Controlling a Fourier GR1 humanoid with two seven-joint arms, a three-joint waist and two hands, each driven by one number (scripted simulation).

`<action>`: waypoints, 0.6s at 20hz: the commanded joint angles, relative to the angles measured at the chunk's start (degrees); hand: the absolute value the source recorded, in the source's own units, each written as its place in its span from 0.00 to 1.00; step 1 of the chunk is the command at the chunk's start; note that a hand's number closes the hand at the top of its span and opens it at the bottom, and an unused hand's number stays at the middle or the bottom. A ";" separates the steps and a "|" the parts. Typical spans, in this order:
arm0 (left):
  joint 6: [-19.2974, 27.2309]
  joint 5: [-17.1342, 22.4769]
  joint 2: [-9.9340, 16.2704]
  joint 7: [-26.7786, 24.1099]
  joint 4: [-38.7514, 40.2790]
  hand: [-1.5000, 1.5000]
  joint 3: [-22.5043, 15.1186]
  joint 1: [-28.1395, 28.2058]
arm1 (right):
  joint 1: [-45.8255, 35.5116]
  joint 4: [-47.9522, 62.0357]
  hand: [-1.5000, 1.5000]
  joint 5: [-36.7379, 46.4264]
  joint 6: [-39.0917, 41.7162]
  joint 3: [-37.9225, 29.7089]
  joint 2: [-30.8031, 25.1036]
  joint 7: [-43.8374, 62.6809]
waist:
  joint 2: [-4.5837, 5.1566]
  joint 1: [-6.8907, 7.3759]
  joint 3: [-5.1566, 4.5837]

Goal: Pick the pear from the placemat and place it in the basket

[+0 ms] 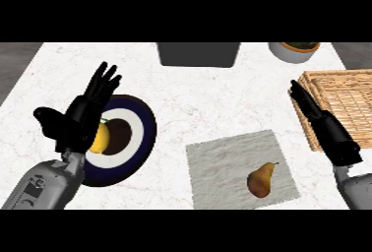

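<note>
On woven grey placemat [232, 157] — brown pear [262, 179] | wicker basket [345, 101] | both hands' fingers straight — left hand [76, 123], right hand [327, 125]

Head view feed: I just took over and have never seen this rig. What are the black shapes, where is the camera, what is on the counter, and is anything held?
The camera looks steeply down from the robot's head. The black shapes are its hands on grey forearms: the left hand rests open over a dark-rimmed plate with a yellow fruit on it; the right hand is open beside the wicker basket. Neither holds anything. The pear lies on the grey placemat. At the far edge sit a dark box and a plant pot.
</note>
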 commanded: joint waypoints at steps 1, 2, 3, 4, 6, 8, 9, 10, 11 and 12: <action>0.02 0.04 0.23 0.16 -1.51 0.50 0.07 6.08 | -1.48 2.36 1.00 -2.98 -1.23 -2.61 4.22 1.10 | 1.37 -0.05 1.04; -1.26 1.58 0.75 -0.38 2.08 0.50 0.59 8.46 | -3.16 2.45 1.00 -8.45 -1.23 -5.96 5.30 4.53 | 1.58 0.37 0.99; -0.42 1.48 0.07 1.29 2.84 0.50 -0.91 11.30 | -2.07 4.88 1.00 -12.10 -1.84 -8.46 6.82 5.37 | 1.79 0.94 1.07; -1.89 3.38 0.93 2.82 6.16 0.50 0.26 12.11 | -2.74 5.81 1.00 -15.07 -3.65 -10.74 9.77 5.00 | 2.42 0.93 1.12; -0.55 3.33 0.16 4.35 10.45 0.50 -0.31 16.16 | -3.63 7.35 1.00 -21.86 -5.55 -15.12 13.68 7.90 | 3.07 1.11 1.17; -3.83 4.32 2.09 6.41 10.12 0.50 -1.64 19.15 | -6.89 8.04 1.00 -19.02 -0.25 -6.91 16.58 6.97 | 2.02 2.37 1.11; -2.81 2.82 0.08 3.63 12.26 0.50 -2.72 19.69 | -6.72 8.08 1.00 -19.70 -3.27 -5.98 21.13 7.45 | 1.95 1.37 1.03; -6.21 4.79 3.06 2.06 10.39 0.50 -1.11 23.25 | -8.92 10.17 1.00 -14.01 -7.60 -2.60 22.64 7.92 | 1.66 1.91 0.98; -5.89 4.37 1.70 1.88 14.31 0.50 -0.78 20.66 | -11.79 10.65 0.00 -10.27 -13.12 0.17 25.28 10.80 | 1.73 1.04 0.91; -7.04 5.66 3.49 3.18 13.39 0.50 1.26 19.65 | -14.15 10.98 0.00 -7.72 -16.80 1.18 25.34 14.70 | 1.56 0.70 0.91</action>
